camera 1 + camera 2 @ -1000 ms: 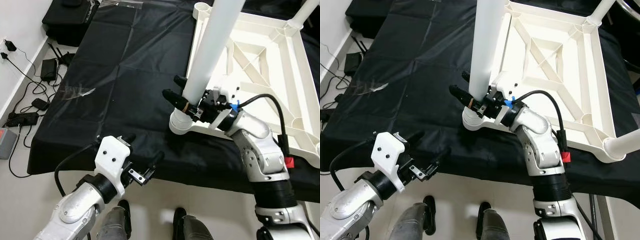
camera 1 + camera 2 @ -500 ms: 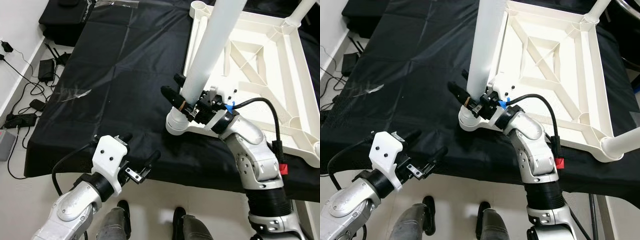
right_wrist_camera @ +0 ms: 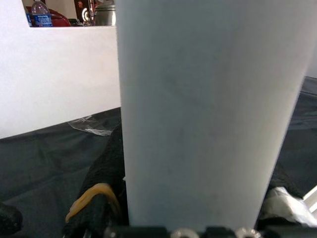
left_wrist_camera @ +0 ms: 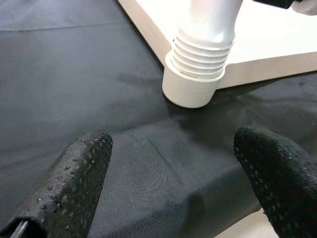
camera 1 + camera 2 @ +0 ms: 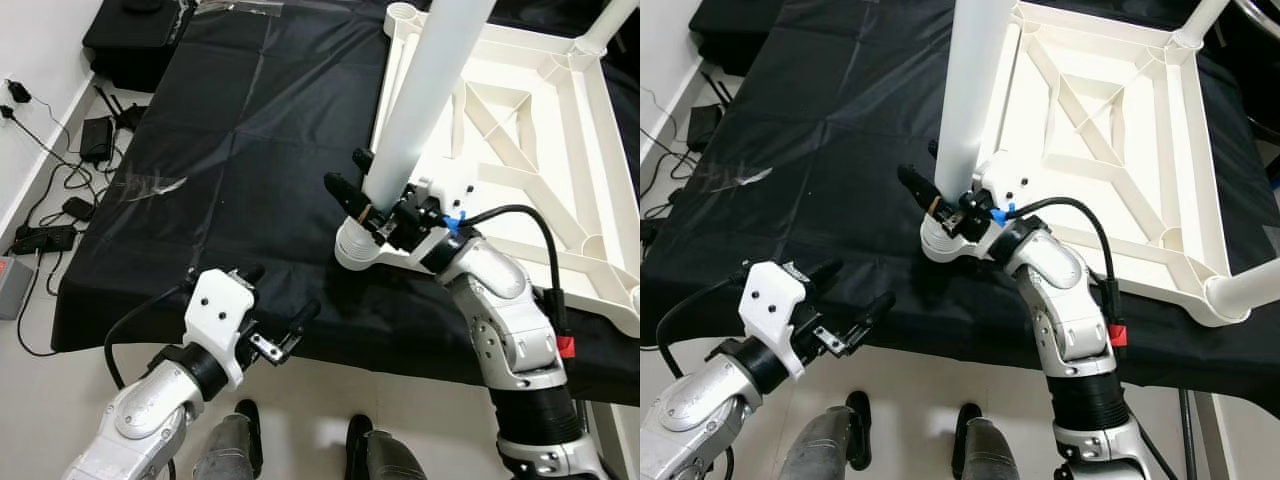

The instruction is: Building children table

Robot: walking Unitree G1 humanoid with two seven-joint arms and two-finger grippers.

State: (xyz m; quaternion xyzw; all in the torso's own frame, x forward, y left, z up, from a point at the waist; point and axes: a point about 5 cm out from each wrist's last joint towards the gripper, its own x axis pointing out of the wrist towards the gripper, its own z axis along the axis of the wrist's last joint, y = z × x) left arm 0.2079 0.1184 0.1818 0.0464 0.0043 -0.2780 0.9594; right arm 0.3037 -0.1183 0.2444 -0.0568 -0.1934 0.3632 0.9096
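Gripping smooth white tubular leg (image 5: 415,110): right hand (image 5: 358,188).

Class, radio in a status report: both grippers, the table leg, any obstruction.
Right gripper clamped low on white table leg, leg seated in corner socket, threads showing. Left gripper open, idle at black cloth edge. No obstruction seen.

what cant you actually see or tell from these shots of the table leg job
- Top of the white leg: cut off by the upper edge in both eye views.
- How deep the leg's thread sits in the corner socket: left wrist view shows ridges exposed, the rest hidden inside.
- Right gripper contact on the leg: the leg blocks the right wrist view.
- Tabletop frame: near right corner cut off in the left eye view.
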